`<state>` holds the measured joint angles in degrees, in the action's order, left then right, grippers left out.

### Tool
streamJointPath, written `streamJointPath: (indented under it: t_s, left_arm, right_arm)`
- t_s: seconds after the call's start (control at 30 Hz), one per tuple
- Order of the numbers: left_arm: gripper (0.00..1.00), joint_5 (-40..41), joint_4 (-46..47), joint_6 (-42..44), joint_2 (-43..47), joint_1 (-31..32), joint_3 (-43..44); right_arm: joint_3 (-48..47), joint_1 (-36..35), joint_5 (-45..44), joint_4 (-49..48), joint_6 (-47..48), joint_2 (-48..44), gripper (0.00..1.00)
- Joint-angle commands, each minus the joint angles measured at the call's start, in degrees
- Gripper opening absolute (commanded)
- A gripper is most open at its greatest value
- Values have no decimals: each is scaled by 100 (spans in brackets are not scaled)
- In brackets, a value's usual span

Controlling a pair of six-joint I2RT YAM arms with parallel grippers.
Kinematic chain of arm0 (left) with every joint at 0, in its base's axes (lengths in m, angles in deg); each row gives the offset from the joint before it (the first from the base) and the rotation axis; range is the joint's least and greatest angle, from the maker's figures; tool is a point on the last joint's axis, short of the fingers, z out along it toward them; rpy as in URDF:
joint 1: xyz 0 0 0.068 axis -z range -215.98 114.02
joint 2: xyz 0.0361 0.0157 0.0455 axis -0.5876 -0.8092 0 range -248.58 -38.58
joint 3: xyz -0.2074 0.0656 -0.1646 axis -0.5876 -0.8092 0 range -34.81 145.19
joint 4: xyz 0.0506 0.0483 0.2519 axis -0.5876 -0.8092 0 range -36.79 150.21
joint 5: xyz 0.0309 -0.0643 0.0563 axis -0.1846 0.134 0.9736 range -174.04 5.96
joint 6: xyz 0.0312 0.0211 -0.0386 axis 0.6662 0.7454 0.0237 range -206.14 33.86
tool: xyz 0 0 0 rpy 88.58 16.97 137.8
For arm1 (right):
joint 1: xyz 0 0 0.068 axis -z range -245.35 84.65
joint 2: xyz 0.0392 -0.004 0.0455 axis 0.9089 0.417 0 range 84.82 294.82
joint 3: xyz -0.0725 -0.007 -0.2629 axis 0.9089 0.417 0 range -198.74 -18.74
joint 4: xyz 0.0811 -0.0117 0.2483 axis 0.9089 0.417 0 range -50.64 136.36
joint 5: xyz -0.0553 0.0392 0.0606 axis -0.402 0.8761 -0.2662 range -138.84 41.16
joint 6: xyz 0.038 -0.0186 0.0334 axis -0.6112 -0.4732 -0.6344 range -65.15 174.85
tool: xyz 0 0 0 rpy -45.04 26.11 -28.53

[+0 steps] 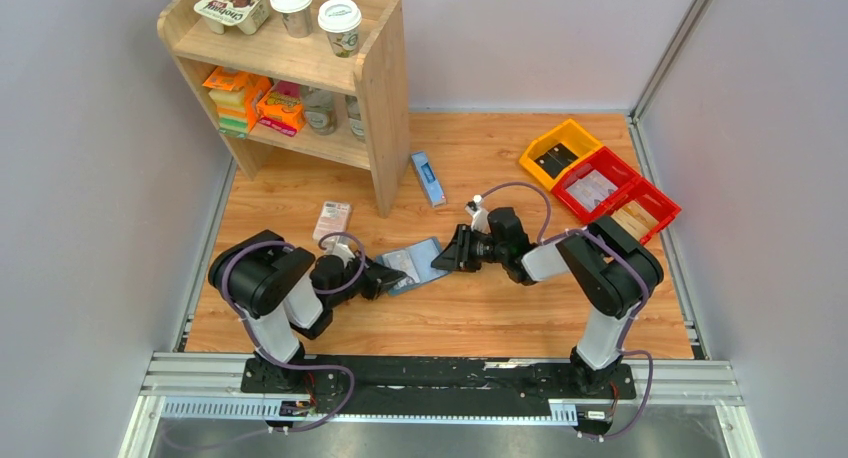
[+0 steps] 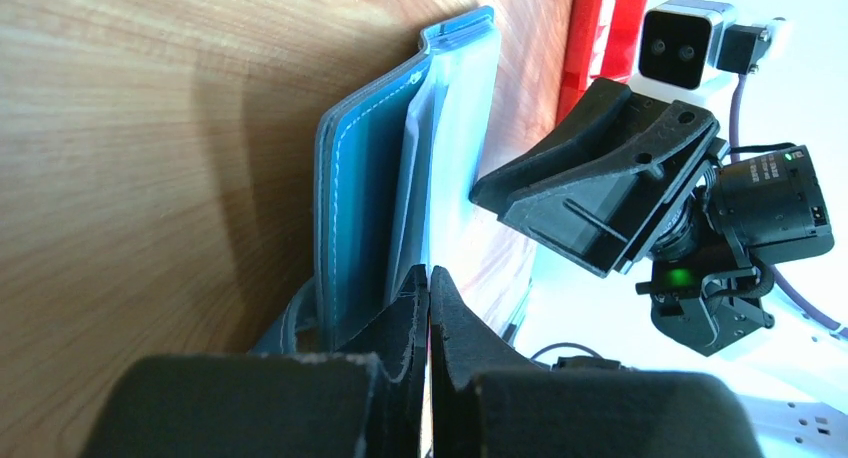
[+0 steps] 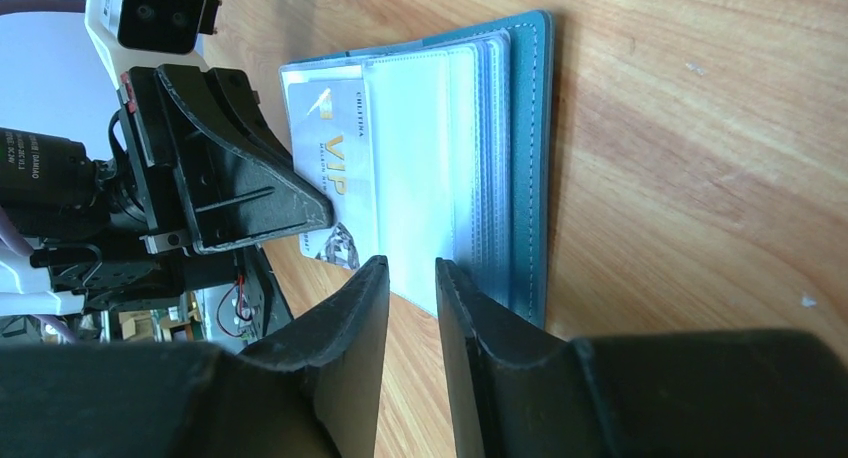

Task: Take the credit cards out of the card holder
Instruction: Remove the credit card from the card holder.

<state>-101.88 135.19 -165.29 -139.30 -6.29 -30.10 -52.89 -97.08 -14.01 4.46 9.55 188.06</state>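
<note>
Teal card holder (image 3: 525, 148) lies open on the wooden table (image 3: 700, 128), directly ahead of both sets of fingertips. At its edge the left gripper (image 2: 430, 283) is pressed fully closed, and whether it pinches a card cannot be told. The right gripper (image 3: 412, 273) stands narrowly parted, clamping nothing.

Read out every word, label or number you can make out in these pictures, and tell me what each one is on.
"VIP", in gold letters, on the pale card inside the card holder.
Small print beside it on that card: too small to read.
Print on the yogurt pack, cups and blue-and-white box: too blurred to read.
</note>
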Motion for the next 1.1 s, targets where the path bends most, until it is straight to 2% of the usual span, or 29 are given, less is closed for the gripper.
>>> streamJointPath:
  t_s: [0.0,0.17,0.3,0.37,0.4,0.43,0.47,0.53,0.63,0.73,0.87,0.93,1.07]
  left_arm:
    - [1,-8,588,137,281,-192,-418]
    - [0,-52,474,207,728,-289,-621]
    - [0,-105,-228,339,1580,-280,-280]
    - [0,-52,-1035,558,2361,-289,-86]
    - [0,9,-1917,803,3026,-289,20]
    - [0,53,-2378,953,3355,-280,273]
    - [0,210,-3496,1311,4045,-289,415]
    - [0,604,-4871,1769,4917,-280,802]
    - [0,1019,-5764,2009,5659,-280,1119]
    - [0,1099,-5776,1878,5863,-280,1286]
    - [0,810,-5363,1649,5486,-236,1682]
    - [0,861,-5135,1544,5310,-113,1893]
    - [0,1213,-4897,1350,5090,282,2226]
  right_arm:
    - [31,35,-758,1002,540,30,34]
    - [-109,35,-706,1099,540,-163,37]
    - [-276,35,-732,1344,496,-593,43]
    - [-390,35,-802,1502,443,-883,48]
    - [-469,35,-846,1608,434,-1015,50]
    - [-565,35,-898,1713,399,-1164,53]
    - [-627,26,-942,1784,382,-1288,56]
    - [-750,26,-1065,1924,294,-1560,63]
    - [-769,26,-1136,1864,22,-1982,68]
    - [-637,-26,-1128,1452,-408,-2395,70]
    - [-242,-377,-1267,390,-1102,-2817,71]
    - [-31,-675,-1548,-295,-1393,-3037,71]
    - [-12,-1063,-1979,-729,-1543,-3179,71]
